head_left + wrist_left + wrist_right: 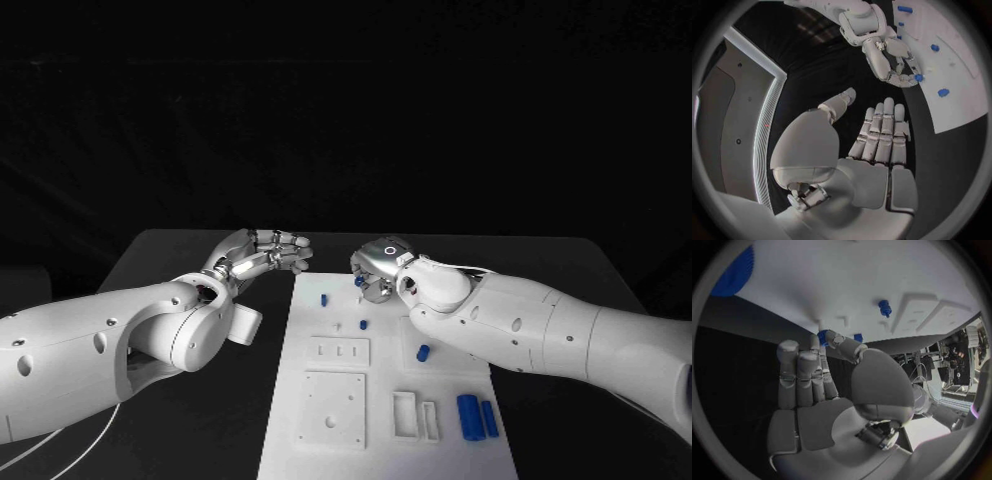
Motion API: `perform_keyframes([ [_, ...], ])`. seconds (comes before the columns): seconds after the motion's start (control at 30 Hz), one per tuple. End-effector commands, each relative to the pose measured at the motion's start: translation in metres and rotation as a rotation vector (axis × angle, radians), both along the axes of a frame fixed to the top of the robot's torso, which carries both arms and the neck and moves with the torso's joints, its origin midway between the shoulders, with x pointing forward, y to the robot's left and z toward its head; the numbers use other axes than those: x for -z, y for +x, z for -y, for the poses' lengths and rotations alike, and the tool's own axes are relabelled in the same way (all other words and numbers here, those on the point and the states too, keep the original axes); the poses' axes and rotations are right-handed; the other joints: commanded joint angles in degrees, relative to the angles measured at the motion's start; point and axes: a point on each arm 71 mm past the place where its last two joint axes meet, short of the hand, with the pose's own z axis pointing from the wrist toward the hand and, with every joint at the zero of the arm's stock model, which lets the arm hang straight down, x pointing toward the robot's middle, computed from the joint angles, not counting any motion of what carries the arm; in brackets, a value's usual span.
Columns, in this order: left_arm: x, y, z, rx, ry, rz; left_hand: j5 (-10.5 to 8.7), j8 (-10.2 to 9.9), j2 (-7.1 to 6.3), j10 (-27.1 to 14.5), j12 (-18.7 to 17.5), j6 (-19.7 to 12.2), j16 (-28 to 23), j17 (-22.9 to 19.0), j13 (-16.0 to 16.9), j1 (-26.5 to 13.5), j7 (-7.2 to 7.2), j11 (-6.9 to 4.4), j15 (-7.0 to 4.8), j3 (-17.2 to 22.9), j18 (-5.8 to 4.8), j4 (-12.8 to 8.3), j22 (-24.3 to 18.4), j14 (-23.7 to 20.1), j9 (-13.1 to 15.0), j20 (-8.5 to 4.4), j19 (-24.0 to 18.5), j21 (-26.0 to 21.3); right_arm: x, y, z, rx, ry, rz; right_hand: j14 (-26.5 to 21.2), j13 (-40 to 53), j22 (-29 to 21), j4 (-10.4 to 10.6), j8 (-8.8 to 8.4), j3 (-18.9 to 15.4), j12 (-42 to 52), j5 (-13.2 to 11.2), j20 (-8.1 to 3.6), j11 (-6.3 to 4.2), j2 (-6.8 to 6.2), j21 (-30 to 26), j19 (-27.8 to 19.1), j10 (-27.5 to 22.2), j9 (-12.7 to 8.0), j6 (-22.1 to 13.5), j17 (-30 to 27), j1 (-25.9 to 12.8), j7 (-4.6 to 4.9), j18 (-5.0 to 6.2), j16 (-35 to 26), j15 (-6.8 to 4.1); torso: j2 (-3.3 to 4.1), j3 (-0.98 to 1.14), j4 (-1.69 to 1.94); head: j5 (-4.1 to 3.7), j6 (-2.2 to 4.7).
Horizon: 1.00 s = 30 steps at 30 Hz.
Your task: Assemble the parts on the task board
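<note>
Glossy white arms (116,335), rounded joints, silver segmented hands (271,250), thin pale cables

Task board (335,400) mid-table (188,250), parts (470,415) on it; left robot hand (274,250) beside its far-left corner.

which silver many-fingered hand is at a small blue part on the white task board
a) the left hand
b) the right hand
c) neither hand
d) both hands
b: the robot's right hand pinches a small blue part at its fingertips over the white task board, while the left hand hovers over the black table beside the board, fingers apart and holding nothing.
</note>
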Motion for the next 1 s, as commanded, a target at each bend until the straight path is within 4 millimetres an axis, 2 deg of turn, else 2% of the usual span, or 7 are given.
perform_keyframes([
  [0.03, -0.0029, -0.0001, 0.0021, 0.012, -0.003, 0.014, -0.29, -0.2, -0.05, -0.2, -0.1, 0.0, -0.4, 0.0, 0.0, -0.3, 0.31, 0.02, 0.18, 0.3, 0.92, 0.0, 1.0, -0.2, -0.1, 0.06, -0.4, -0.2, 0.0065, -0.0004, 0.0043, 0.015, -0.04, -0.018, -0.1, 0.1, 1.3, -0.1, 0.19, 0.4, -0.1, 0.2, -0.52, 0.02, -0.06, 0.3, 0.0, 0.4, 0.1, 0.4, -0.1, 0.4, -0.16, 4.04, 0.4, -0.29, 0.04, -0.03, 0.02, -0.01, -0.03],
  [1.0, -0.0028, 0.0001, 0.0013, 0.011, -0.003, 0.013, -0.3, -0.2, -0.07, -0.3, -0.1, 0.0, -0.4, 0.0, 0.0, -0.4, 0.31, 0.03, 0.19, 0.4, 0.93, 0.0, 1.0, -0.2, -0.1, 0.07, -0.4, -0.1, 0.0088, -0.0021, 0.0083, 0.028, -0.044, -0.011, -0.1, 0.2, 1.2, -0.2, 0.21, 0.6, -0.1, 0.1, -0.58, -0.01, -0.18, 0.5, 0.0, 0.5, 0.1, 0.5, -0.2, 0.4, -0.2, 4.04, 0.5, -0.32, 0.16, -0.05, -0.02, 0.01, -0.01],
])
